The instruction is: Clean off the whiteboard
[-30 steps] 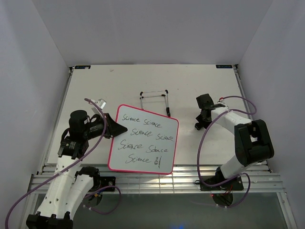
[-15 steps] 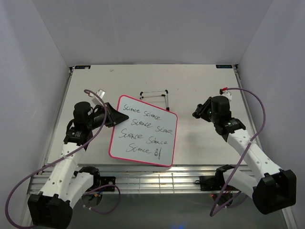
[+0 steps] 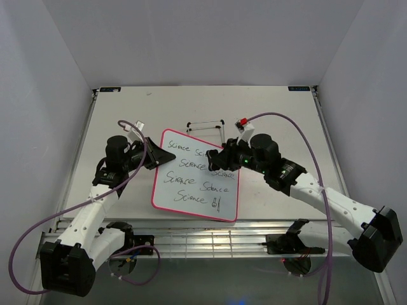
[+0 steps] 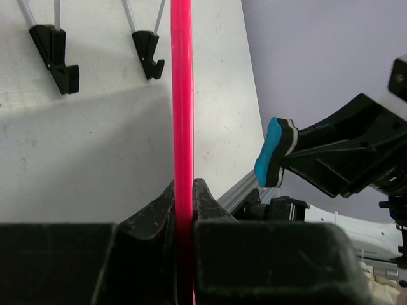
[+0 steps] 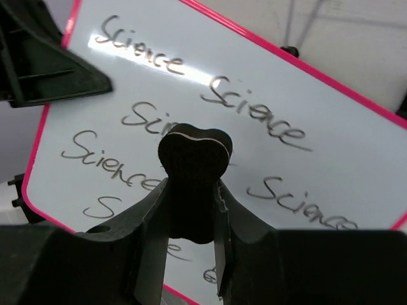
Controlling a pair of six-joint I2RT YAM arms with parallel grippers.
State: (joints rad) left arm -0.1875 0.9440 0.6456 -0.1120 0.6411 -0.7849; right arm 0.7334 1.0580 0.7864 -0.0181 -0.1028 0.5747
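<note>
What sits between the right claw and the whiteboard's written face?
Only the eraser the right claw grips; in the left wrist view its blue face looks at the whiteboard across a bare gap.

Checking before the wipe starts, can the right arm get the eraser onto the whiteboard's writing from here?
Probably yes. The right gripper holds the eraser just in front of the whiteboard face, nothing lies between them, and the left gripper clamps only its edge.
</note>
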